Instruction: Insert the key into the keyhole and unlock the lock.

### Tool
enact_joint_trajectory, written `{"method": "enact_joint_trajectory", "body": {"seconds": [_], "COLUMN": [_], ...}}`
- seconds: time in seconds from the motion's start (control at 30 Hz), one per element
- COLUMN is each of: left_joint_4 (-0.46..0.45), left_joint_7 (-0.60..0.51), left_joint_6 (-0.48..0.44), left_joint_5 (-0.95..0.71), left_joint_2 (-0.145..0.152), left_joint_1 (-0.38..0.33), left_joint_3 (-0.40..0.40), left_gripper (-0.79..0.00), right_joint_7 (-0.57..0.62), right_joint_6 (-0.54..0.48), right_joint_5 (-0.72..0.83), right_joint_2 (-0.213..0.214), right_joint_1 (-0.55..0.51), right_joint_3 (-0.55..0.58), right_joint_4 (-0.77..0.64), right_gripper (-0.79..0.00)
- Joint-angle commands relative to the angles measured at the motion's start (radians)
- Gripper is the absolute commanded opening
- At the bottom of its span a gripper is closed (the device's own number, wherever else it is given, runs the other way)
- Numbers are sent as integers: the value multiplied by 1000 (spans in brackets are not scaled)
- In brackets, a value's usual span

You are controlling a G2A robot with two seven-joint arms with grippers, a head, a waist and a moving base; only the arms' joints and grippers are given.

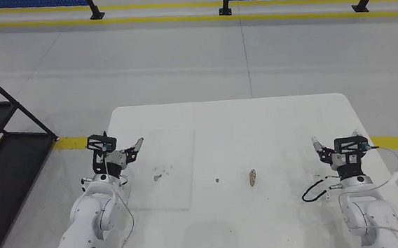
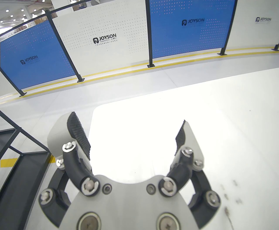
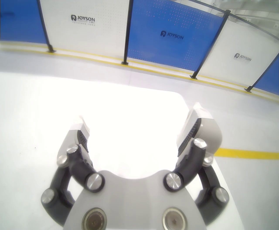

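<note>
from above, key (image 1: 159, 175) and lock (image 1: 252, 177) lie between left gripper (image 2: 129, 124) and right gripper (image 3: 139, 119), jaws spread.

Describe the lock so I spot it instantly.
On the white table, look near the middle, between the two arms. The lock is the small brass-coloured piece there; the key, farther toward the left arm, is grey and thinner.

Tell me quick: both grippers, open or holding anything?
Left gripper: open, holding nothing.
Right gripper: open, holding nothing.
</note>
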Motion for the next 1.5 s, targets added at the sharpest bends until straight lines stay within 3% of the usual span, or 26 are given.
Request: {"method": "enact_joint_trajectory", "body": {"seconds": [0.0, 0.1, 0.23, 0.5, 0.7, 0.9, 1.07, 1.47], "left_joint_4": [0, -7, -54, -240, -337, -403, -421, -464], "left_joint_7": [0, -19, -147, -652, -1049, -1290, -1288, -973], "left_joint_6": [0, -12, -55, -130, -110, -90, -83, -44], "left_joint_5": [0, -30, -84, -280, -496, -525, -471, -300], "left_joint_2": [0, -1, 2, 15, 24, 36, 42, 37], "left_joint_1": [0, -5, -27, -77, -134, -146, -120, 89], "left_joint_3": [0, 0, -31, -97, -102, -75, -54, -18], "left_gripper": [-1, 0, 0, 0, 0, 0, 0, 0], "right_joint_7": [0, 0, 0, 0, 0, 0, 0, 0], "right_joint_6": [0, 0, 0, 0, 0, 0, 0, 0], "right_joint_5": [0, 0, 0, 0, 0, 0, 0, 0], "right_joint_2": [0, 0, 0, 0, 0, 0, 0, 0], "right_joint_1": [0, 0, 0, 0, 0, 0, 0, 0], "right_joint_3": [0, 0, 0, 0, 0, 0, 0, 0], "right_joint_4": [0, 0, 0, 0, 0, 0, 0, 0], "right_gripper": [-1, 0, 0, 0, 0, 0, 0, 0]}}
